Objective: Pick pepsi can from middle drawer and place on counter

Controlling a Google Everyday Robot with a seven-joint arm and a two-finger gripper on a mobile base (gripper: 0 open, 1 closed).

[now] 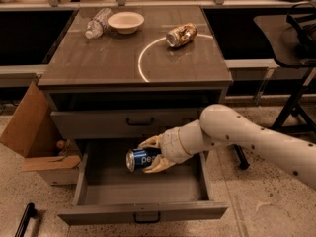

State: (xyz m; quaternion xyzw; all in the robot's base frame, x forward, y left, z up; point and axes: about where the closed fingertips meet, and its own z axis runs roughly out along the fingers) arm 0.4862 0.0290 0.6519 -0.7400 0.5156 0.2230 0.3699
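**A:** Biggest first: the counter [98,65] sits above and behind everything else. Its surface carries a white bowl [126,21], a clear plastic bottle [98,22] and a gold-tan can [181,34] lying at the far edge of the white circle [142,58].

**B:** Under it the middle drawer [143,191] is pulled out, with bare grey floor on our side.

**A:** Our arm [256,138] comes in from the right. The jaws sit over the back half of that drawer, just below the shut drawer front [89,123].

**B:** And the jaws are pinching the pepsi can [141,159], one finger above it and one below.

**A:** The can lies on its side, long axis left to right, silver end pointing left, away from our wrist. It is clear of the floor.

**B:** So the counter lies up and back from the can, with that shut front overhanging between them. We judge we should draw the can out toward us before rising further, or it may knock the front or the counter's edge.
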